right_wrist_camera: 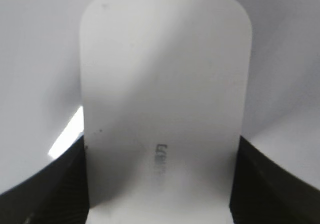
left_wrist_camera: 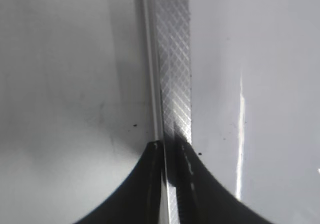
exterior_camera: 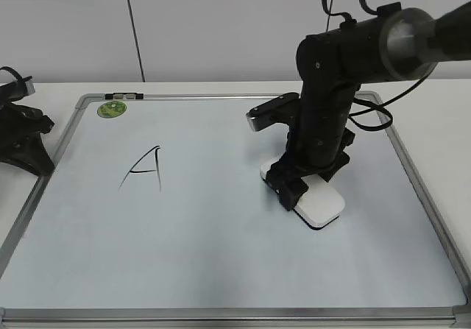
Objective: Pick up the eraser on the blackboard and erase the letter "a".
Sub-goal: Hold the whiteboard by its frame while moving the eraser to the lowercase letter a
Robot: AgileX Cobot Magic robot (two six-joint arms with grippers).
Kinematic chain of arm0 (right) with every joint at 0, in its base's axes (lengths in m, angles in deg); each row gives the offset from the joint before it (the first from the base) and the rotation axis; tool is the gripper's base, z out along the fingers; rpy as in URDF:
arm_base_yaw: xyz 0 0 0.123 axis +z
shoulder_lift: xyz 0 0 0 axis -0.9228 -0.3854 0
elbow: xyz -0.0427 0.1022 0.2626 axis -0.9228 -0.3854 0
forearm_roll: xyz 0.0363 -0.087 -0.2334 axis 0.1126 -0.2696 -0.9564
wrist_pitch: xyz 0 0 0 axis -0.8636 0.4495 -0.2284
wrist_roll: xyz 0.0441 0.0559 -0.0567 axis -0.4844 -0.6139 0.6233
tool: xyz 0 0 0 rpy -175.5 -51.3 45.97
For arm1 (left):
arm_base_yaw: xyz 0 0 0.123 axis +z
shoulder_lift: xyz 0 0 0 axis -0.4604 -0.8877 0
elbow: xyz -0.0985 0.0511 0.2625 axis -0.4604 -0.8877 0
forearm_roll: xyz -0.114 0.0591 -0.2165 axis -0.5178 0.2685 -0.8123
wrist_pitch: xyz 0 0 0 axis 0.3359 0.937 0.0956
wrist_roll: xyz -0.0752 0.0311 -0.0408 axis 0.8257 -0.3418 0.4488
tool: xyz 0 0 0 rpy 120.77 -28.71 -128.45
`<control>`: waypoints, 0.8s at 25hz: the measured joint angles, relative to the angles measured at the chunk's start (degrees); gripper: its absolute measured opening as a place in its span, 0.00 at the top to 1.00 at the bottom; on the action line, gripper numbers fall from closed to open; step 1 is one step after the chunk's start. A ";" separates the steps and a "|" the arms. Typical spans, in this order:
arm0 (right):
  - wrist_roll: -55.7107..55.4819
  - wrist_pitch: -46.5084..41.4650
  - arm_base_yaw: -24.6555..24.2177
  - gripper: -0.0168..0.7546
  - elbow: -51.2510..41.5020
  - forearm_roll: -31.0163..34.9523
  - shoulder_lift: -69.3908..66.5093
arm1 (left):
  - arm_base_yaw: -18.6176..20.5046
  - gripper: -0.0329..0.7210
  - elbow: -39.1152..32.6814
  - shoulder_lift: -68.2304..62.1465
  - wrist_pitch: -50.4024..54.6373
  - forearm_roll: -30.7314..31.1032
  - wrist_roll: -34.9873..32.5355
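Note:
The white eraser lies flat on the blackboard, a white board, right of its middle. My right gripper is down on the eraser, one black finger against each long side. In the right wrist view the eraser fills the space between the fingers, with grey lettering on top. No lowercase "a" shows; only a tall uppercase "A" is visible left of centre. My left gripper rests at the board's left edge, shut and empty, over the metal frame.
A green round sticker sits at the board's far left corner. The silver frame rims the board. The right arm stands over the board's right half and hides the surface behind it. White tabletop surrounds the board.

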 joint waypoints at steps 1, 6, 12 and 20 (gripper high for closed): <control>0.00 0.00 -0.55 0.30 0.00 0.11 0.00 | 0.00 0.91 0.00 0.00 0.00 0.00 0.00; -0.11 -0.10 -3.43 0.30 0.05 0.52 0.00 | 0.00 0.91 0.00 0.00 0.00 0.00 0.00; -0.09 -0.29 -4.06 0.30 0.14 0.52 0.00 | 0.00 0.91 0.00 0.00 0.00 0.10 0.00; -0.12 -0.96 -1.96 0.30 0.27 1.35 0.00 | 0.00 0.91 0.00 0.00 0.00 0.10 0.00</control>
